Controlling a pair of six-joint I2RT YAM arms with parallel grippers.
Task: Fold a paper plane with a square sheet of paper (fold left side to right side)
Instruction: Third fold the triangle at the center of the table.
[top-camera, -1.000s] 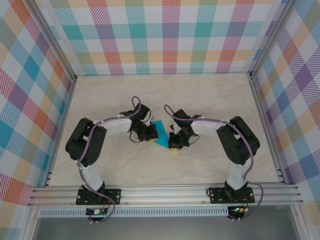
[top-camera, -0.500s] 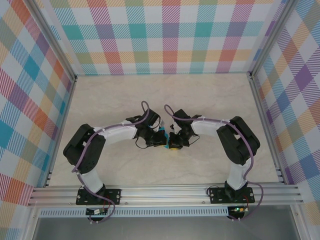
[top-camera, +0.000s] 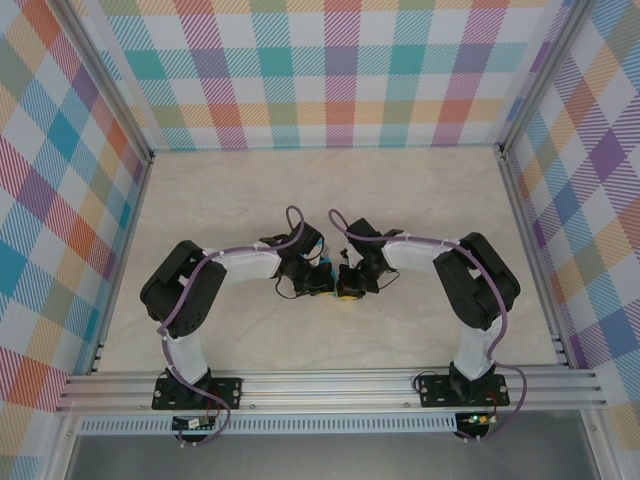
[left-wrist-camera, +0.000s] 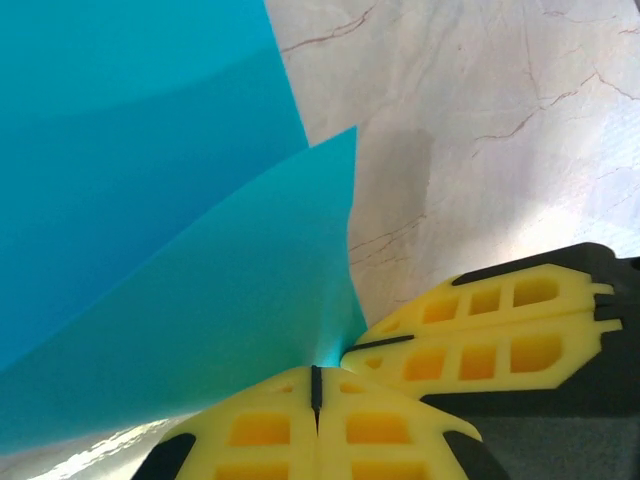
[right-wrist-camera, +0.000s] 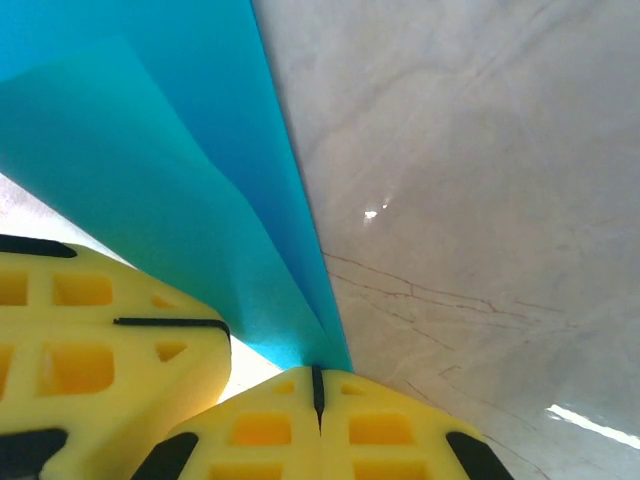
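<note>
The square sheet of paper (left-wrist-camera: 150, 200) is teal-blue and bent over on itself, with one flap (left-wrist-camera: 230, 310) lifted off the marble table. That flap runs down into the tips of my left gripper (left-wrist-camera: 316, 385), whose yellow jaws are shut on its corner. In the right wrist view the sheet (right-wrist-camera: 150, 150) narrows to a corner held in my shut right gripper (right-wrist-camera: 318, 385). The two grippers meet tip to tip: the right fingers (left-wrist-camera: 480, 340) lie beside the left jaws, and the left fingers (right-wrist-camera: 90, 340) beside the right ones. From above, both grippers (top-camera: 335, 285) cover most of the sheet at mid-table.
The marble tabletop (top-camera: 320, 190) stretches open behind the grippers and to both sides. Checked walls (top-camera: 320, 70) close off the back and sides, with metal rails (top-camera: 330, 388) along the near edge. Both arms curve inward from their bases.
My left gripper has swept right across the sheet, carrying its left side over until it meets the right gripper. The teal sheet seen from above is now mostly covered. The right arm has stayed put.
</note>
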